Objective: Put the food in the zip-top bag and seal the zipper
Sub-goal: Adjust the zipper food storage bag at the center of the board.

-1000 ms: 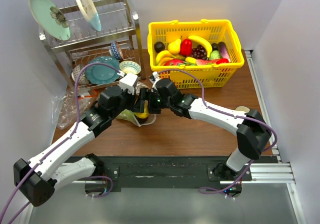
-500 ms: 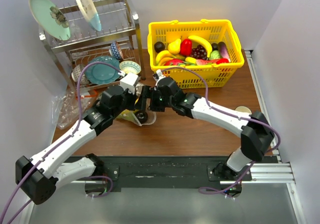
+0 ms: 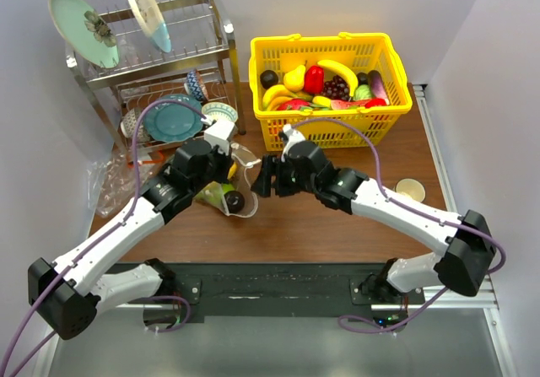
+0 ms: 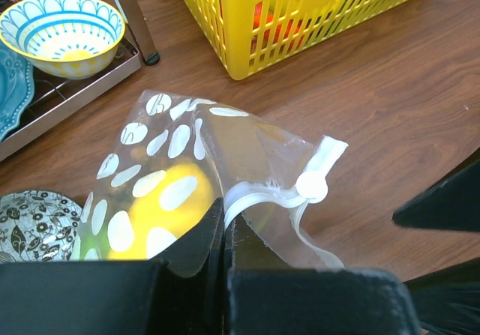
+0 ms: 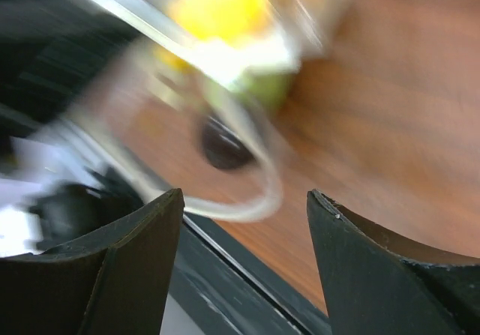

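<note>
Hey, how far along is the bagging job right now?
Done: a yellow piece, a green piece and a dark piece sit inside the zip-top bag. In hand: left gripper pinches the bag's edge; right gripper hovers open, empty, beside the mouth. Left: zipper unsealed, mouth gaping.

Yellow basket (image 3: 384,124), dish rack (image 3: 160,71) w/ plates (image 3: 83,29)

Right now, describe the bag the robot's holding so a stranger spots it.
On the wooden table, between dish rack and yellow basket, the left gripper pinches the zip-top bag. It is see-through with white ovals, a white slider, and yellow and green food inside.
</note>
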{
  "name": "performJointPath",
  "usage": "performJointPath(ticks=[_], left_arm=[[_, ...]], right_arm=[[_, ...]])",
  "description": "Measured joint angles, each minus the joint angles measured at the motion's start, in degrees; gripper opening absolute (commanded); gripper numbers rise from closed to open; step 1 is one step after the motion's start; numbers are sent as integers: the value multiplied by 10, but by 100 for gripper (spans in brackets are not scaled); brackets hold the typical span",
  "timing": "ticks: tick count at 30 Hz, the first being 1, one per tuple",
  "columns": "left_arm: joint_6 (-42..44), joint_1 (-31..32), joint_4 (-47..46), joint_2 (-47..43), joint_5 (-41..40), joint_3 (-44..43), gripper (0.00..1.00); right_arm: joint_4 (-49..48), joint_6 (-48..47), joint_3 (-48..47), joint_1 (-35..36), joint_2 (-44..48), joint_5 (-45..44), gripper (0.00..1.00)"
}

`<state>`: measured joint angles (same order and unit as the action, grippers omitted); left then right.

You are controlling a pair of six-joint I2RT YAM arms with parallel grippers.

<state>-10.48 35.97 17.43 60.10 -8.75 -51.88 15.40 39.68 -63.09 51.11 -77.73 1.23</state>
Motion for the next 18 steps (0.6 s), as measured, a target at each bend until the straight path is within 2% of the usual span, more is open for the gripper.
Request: performJointPath(ticks=[6, 14, 18], left_arm=[[-6, 0, 7, 0, 0, -7, 0], [-10, 0, 14, 7, 5, -13, 0], [-14, 0, 16, 8, 6, -14, 0]], right_arm=[[-8, 24, 116, 11, 0, 2, 70], [-76, 38, 125, 13, -15, 13, 69], [-93, 42, 125, 14, -32, 20, 65]])
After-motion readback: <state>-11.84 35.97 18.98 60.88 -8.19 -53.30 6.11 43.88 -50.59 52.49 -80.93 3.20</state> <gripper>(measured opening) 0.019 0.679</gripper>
